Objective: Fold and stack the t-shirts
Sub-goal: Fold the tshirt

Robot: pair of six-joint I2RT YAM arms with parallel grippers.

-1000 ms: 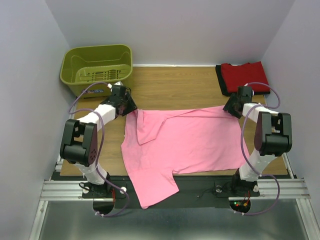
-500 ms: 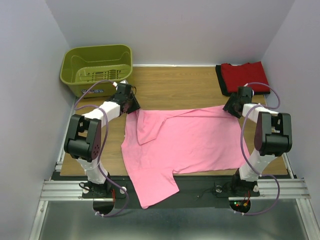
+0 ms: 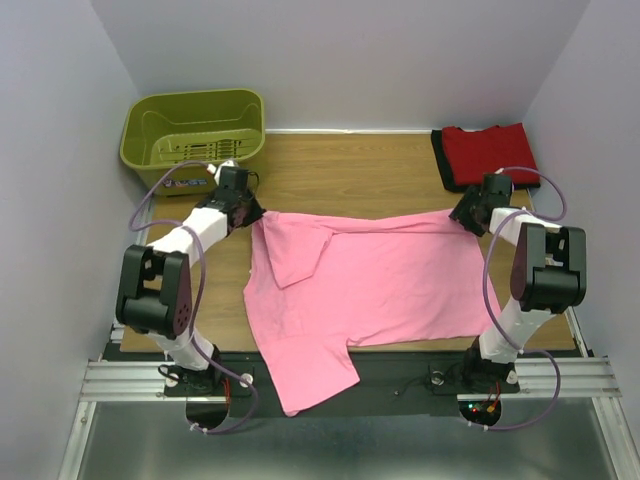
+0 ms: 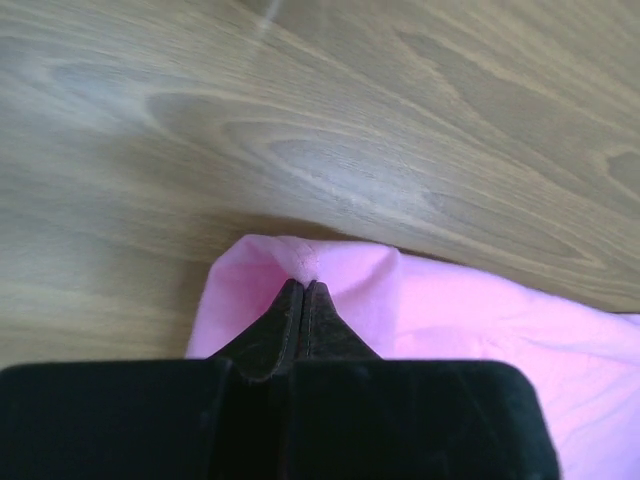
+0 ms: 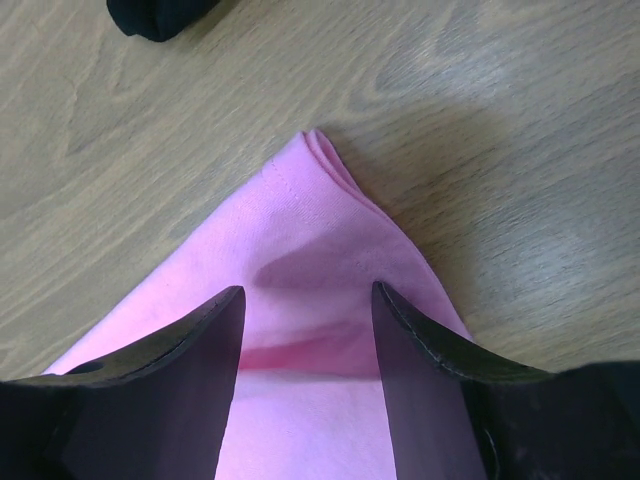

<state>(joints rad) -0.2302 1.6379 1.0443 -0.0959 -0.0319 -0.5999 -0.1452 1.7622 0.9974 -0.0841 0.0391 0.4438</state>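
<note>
Olive-green plastic is met first: a basket (image 3: 190, 97) is set on the wooden surface (image 3: 350, 170) beyond the far left corner of the pink t-shirt (image 3: 370, 280), near it but not touching. The pink t-shirt itself is spread flat across the middle of the surface, between the two arms. At its left side the left arm (image 3: 185, 240) is stretched toward its far left corner. In the left wrist view the left jaws are seen pressed together, with a small peak of the pink cloth (image 4: 450, 320) pinched between their tips and bare wood (image 4: 300, 100) showing beyond that peak. Just right of that corner a flap of the shirt is folded back over the body, its pointed tip toward the near side. At the shirt's near left a part of the cloth is draped past the near edge of the surface and over the dark strip by the arm bases. At the shirt's far right corner the right arm (image 3: 545, 265) is bent over the cloth. In the right wrist view the right jaws are held apart, one on each side of that corner (image 5: 310, 240), which is laid flat on the wood; whether the tips press on the cloth cannot be told. Beyond the far right corner, near the pink shirt, a folded red t-shirt (image 3: 490, 150) is laid at the back of the surface, and a black cloth edge (image 3: 441, 160) is seen along its left side.
</note>
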